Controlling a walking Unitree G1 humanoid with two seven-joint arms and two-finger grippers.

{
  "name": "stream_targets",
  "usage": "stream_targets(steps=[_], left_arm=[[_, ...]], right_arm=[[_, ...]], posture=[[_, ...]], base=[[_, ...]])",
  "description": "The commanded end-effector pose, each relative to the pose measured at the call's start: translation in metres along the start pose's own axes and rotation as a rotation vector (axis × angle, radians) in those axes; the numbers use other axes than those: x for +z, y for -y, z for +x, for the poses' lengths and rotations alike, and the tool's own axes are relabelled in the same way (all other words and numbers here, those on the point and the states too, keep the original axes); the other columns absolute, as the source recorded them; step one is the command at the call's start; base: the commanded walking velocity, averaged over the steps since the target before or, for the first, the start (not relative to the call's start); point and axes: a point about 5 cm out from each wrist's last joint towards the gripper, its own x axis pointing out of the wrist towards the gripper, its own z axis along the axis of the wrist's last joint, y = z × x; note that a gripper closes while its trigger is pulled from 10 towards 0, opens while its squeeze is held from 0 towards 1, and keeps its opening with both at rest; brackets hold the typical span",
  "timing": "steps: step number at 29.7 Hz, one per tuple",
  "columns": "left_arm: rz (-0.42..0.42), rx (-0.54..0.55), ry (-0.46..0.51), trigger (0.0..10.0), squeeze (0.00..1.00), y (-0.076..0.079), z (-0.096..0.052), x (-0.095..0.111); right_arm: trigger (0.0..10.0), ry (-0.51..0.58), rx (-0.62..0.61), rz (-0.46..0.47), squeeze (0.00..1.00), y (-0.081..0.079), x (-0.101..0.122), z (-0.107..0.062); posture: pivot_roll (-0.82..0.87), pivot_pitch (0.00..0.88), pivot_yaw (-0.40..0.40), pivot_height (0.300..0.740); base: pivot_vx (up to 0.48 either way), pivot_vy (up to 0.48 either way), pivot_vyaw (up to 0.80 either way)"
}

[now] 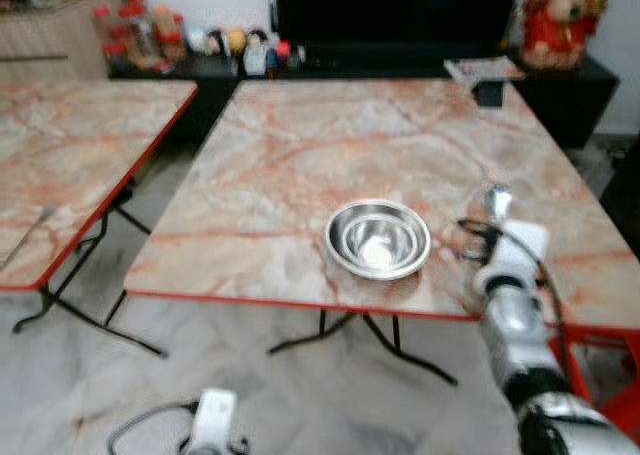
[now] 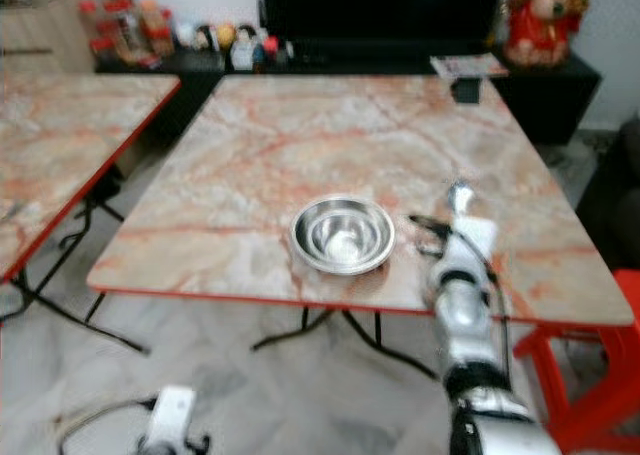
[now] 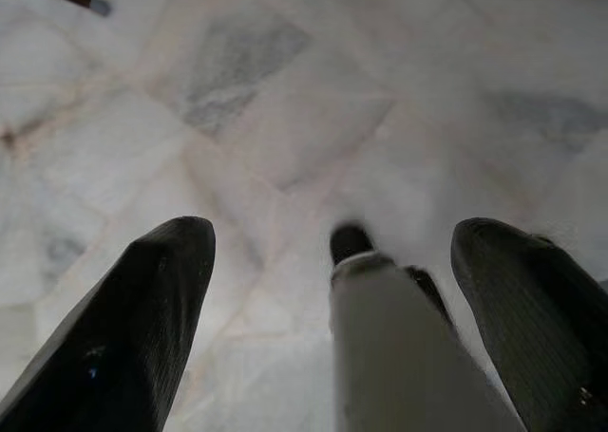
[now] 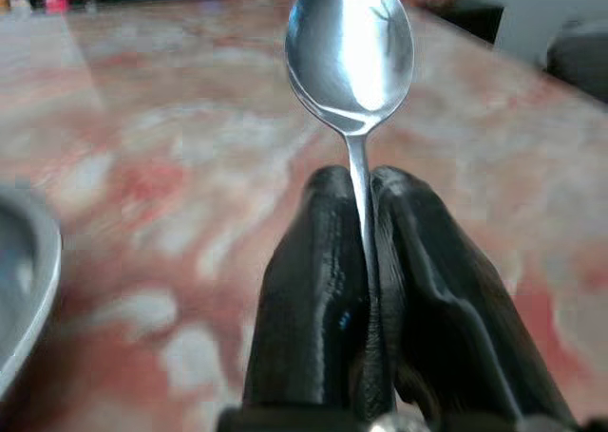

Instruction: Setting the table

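Steel spoon (image 4: 351, 47) pinched in my right end effector (image 4: 366, 261), bowl end up.
My left end effector (image 3: 332, 318) hangs spread wide over the floor; the right is above the tabletop (image 1: 300, 145) near its front edge, beside the metal bowl (image 1: 377, 238).

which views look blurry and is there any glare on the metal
Both eye views are softly blurred throughout; right wrist view is sharp on the shiny steel spoon, its bowl carrying bright glare, table behind defocused; left wrist view blurs the pale marble floor.
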Motion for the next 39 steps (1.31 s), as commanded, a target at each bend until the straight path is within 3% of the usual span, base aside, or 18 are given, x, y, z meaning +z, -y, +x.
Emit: stream_targets(steps=[1, 17, 23, 37, 39], left_arm=[[-0.002, 0.029, -0.017, 10.0, 0.00, -0.010, -0.001, -0.004], [-0.003, 0.032, -0.017, 10.0, 0.00, -0.011, -0.001, -0.005], [-0.013, 0.017, -0.015, 10.0, 0.00, -0.009, -0.001, -0.005], [-0.011, 0.013, -0.023, 10.0, 0.00, -0.008, -0.001, -0.009], [-0.007, 0.006, -0.022, 10.0, 0.00, -0.007, -0.001, -0.008]], right_arm=[[10.0, 0.011, 0.031, 0.017, 0.00, -0.013, 0.003, 0.000], [10.0, 0.010, 0.039, 0.022, 0.00, -0.016, 0.003, 0.000], [10.0, -0.003, 0.054, 0.007, 0.00, -0.016, -0.001, -0.002], [10.0, -0.075, 0.062, -0.024, 0.00, -0.001, -0.021, -0.012], [10.0, -0.088, 0.066, -0.019, 0.00, 0.007, -0.024, -0.014]], posture=[[-0.09, 0.000, 0.000, 0.740], [-0.09, 0.000, 0.001, 0.740], [-0.08, 0.000, -0.002, 0.740], [-0.09, 0.000, -0.002, 0.740], [-0.09, 0.000, 0.002, 0.740]], base=[[0.270, 0.000, 0.00], [0.265, 0.000, 0.00], [0.000, 0.000, 0.00], [0.000, 0.000, 0.00], [0.000, 0.000, 0.00]])
